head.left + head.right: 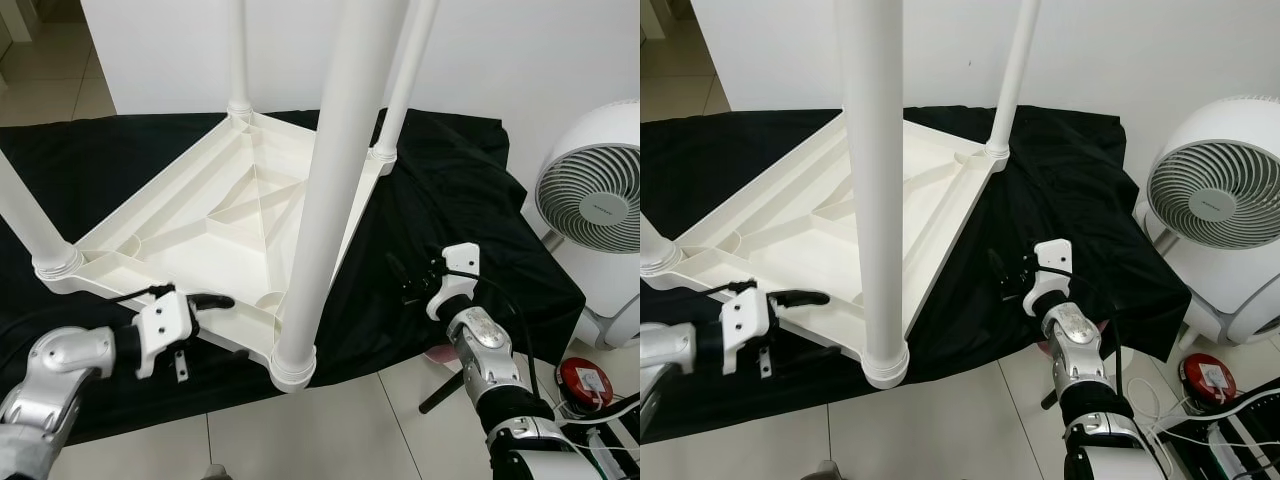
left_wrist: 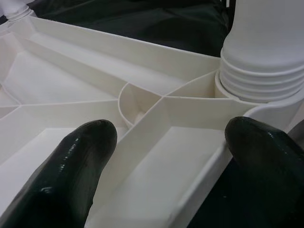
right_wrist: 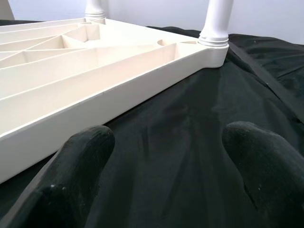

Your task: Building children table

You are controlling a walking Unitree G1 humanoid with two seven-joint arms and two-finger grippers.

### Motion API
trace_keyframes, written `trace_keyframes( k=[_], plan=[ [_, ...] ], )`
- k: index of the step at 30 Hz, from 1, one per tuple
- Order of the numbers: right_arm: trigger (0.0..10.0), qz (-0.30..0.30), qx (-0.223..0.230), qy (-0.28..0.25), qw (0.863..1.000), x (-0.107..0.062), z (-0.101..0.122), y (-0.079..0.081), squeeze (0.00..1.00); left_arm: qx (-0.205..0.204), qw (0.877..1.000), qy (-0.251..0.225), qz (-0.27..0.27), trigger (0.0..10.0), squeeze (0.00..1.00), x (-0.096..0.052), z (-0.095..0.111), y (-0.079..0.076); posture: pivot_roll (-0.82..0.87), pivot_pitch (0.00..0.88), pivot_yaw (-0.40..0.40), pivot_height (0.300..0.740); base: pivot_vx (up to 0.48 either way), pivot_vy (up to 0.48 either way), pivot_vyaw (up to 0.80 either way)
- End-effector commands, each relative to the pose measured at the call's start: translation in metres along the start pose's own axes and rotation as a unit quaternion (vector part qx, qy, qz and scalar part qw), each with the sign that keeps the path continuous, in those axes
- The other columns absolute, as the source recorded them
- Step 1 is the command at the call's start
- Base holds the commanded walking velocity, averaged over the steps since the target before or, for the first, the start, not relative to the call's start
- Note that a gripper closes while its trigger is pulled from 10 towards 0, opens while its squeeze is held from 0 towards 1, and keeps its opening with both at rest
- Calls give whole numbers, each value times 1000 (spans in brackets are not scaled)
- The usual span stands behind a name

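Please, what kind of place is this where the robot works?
Probably a room in a home: pale floor tiles, a plain white wall and a white fan on the floor. An upturned white table lies on a black cloth, so it serves as an assembly spot.

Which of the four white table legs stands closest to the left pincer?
The thick-looking white plastic leg at the front corner of the upturned white tabletop; the left pincer straddles the rim beside its socket.

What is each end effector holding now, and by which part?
Nothing is held. The left end effector is open, its fingers astride the rim of the upturned white plastic table top. The right end effector hovers open over the black cloth.
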State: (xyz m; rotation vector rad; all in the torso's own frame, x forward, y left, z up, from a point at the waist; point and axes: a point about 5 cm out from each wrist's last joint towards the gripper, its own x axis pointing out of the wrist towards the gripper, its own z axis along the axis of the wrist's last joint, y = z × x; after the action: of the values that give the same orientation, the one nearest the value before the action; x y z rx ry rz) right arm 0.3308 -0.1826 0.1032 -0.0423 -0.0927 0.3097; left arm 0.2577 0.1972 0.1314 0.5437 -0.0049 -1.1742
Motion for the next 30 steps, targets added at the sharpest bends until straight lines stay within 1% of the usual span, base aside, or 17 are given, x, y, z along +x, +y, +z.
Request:
trace_keyframes(
  k=[1, 2, 4, 6, 9, 10, 12, 16, 19, 20, 21, 22, 23, 27, 28, 29, 30],
  plan=[
    [10000, -7, 4, 3, 1000, -2, -1, -1, 0, 4, 1000, 4, -2, 10000, 0, 8, -4, -1, 10, 3, -63, 740, 0, 0, 0],
    [10000, -7, 4, 3, 1000, -2, -1, -1, 0, 4, 1000, 4, -2, 10000, 0, 8, -4, -1, 10, 3, -63, 740, 0, 0, 0],
    [10000, -12, 5, 5, 1000, -4, -3, -2, 0, 9, 1000, 3, 0, 10000, 0, 17, -6, 1, 2, 8, -57, 740, 0, 0, 0],
    [10000, -12, 5, 5, 1000, -4, -3, -2, 0, 9, 1000, 3, 0, 10000, 0, 17, -6, 1, 2, 8, -57, 740, 0, 0, 0],
    [10000, -20, 9, 4, 1000, -7, -3, -4, 0, 10, 1000, -2, 1, 10000, 0, 24, -6, 2, 1, 17, -53, 740, 0, 0, 0],
    [10000, -20, 9, 4, 1000, -7, -3, -4, 0, 10, 1000, -2, 1, 10000, 0, 24, -6, 2, 1, 17, -53, 740, 0, 0, 0],
    [10000, -21, 11, 4, 1000, -9, -5, -1, 0, 4, 1000, -10, -5, 10000, 0, 31, -5, 0, -7, 24, -48, 740, 0, 0, 0],
    [10000, -21, 11, 3, 1000, -9, -5, 0, 0, -1, 1000, -13, -10, 10000, 0, 32, -6, -2, -11, 28, -44, 740, 0, 0, 0],
    [10000, -24, 8, 5, 1000, -11, -6, -2, 0, -15, 999, -13, -32, 9922, 0, 29, -8, -8, -12, 31, -36, 740, 0, 0, 0],
    [10000, -27, 7, 6, 1000, -12, -6, -4, 0, -21, 999, -10, -43, 7412, 0, 27, -10, -11, -15, 29, -28, 740, 0, 0, 0],
    [10000, -32, 6, 5, 999, -13, -5, -6, 0, -28, 998, -8, -49, 5961, 0, 27, -12, -13, -16, 29, -27, 740, 0, 0, 0],
    [10000, -32, 6, 5, 999, -13, -5, -6, 0, -28, 998, -8, -49, 5961, 0, 27, -12, -13, -16, 29, -27, 740, 0, 0, 0],
    [10000, -35, 5, 4, 999, -13, -4, -7, 0, -32, 998, -7, -52, 7725, 0, 26, -14, -13, -14, 26, -23, 740, 0, 0, 0],
    [10000, -40, 6, 2, 999, -13, -3, -9, 0, -36, 998, 0, -59, 7843, 0, 25, -17, -13, -7, 25, -20, 740, 0, 0, 0],
    [10000, -41, 5, 2, 999, -12, -3, -9, 0, -35, 997, 7, -68, 9569, 0, 21, -20, -15, -8, 26, -17, 740, 0, 0, 0],
    [10000, -41, 5, 2, 999, -12, -3, -9, 0, -35, 997, 7, -68, 9569, 0, 21, -20, -15, -8, 26, -17, 740, 0, 0, 0],
    [10000, -42, 7, 1, 999, -12, -3, -8, 0, -40, 997, 19, -70, 10000, 0, 18, -23, -16, -3, 26, -17, 740, 0, 0, 0]
  ],
)
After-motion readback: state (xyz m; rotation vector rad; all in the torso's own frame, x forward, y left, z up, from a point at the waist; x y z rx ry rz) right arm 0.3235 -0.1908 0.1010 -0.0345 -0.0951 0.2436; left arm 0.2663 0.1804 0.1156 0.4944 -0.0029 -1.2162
